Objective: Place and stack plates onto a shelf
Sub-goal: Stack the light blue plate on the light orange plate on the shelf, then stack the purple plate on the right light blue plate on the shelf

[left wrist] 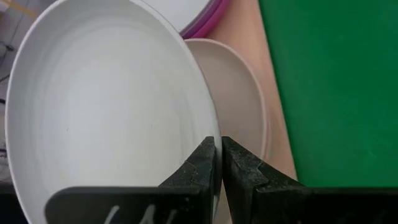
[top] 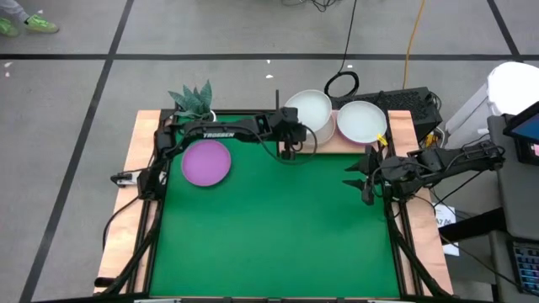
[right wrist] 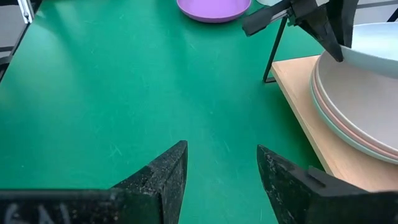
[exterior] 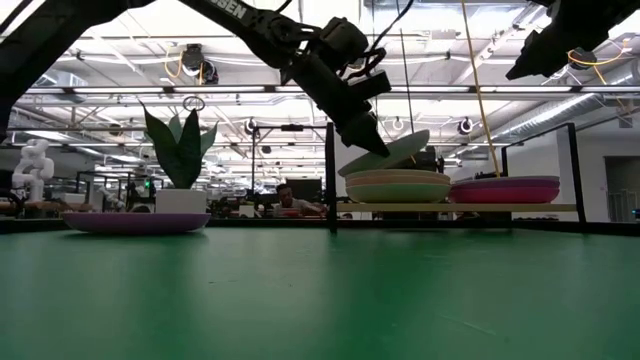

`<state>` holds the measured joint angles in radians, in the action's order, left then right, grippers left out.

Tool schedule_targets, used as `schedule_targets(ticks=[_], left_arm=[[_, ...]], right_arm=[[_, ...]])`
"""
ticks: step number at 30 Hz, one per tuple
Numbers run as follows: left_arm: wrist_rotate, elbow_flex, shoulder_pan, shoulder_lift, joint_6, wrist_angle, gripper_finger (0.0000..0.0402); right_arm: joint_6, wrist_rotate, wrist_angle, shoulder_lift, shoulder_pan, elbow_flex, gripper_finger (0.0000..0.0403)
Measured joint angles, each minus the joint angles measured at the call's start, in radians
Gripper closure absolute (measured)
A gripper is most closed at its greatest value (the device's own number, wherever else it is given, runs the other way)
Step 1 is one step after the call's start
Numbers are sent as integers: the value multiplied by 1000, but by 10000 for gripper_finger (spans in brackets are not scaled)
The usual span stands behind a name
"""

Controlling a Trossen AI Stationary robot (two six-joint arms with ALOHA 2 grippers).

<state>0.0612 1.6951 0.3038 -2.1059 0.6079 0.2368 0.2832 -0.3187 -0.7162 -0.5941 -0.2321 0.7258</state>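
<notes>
Step in hand, as judged: the left pincer is setting a whitish plate onto the stack at the left end of the shelf. In the left wrist view its fingers are closed narrow on the plate's rim. In the low view the plate sits tilted, one edge raised above the cream and mint plates beneath it.

To do this well, the held edge should be lowered until the plate lies level and centred on the stack, and only then released. Letting go while tilted risks it sliding toward the black post or off the board. The withdrawal should run away from the stack so the fingers do not drag the rim.

Pose: the left arm reaches across the upper centre of the high view, with its wrist pitched down toward the shelf's front edge. The right pincer waits at the centre right of the high view, above the green desk, with fingers partly open and empty.

Second stack, with purple and pink plates showing, stands at the shelf's right end. One purple plate lies on the desk at upper left, not yet shelved. A potted plant stands behind it.
</notes>
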Motion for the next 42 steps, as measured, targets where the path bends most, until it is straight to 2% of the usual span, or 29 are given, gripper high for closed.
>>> schedule_targets(ticks=[3,10,15,20,24,27,32,42], left_arm=[[-39,0,5,0,0,-1,376],[-44,1,4,0,11,17,371],[-37,1,4,0,-31,11,317],[33,1,-3,1,-43,0,256],[104,1,-32,20,-52,24,234],[116,1,-57,47,-69,24,230],[124,1,-109,98,-124,110,229],[123,1,-212,232,-305,417,229]], right_arm=[[0,-1,0,0,0,0,229],[0,-2,0,0,0,0,229],[0,-2,0,0,0,0,229],[0,-2,0,0,0,0,229],[-8,-2,1,0,0,0,229],[-19,-3,6,0,0,0,229],[-42,-2,20,-3,1,0,229],[-54,1,22,-9,2,0,229]])
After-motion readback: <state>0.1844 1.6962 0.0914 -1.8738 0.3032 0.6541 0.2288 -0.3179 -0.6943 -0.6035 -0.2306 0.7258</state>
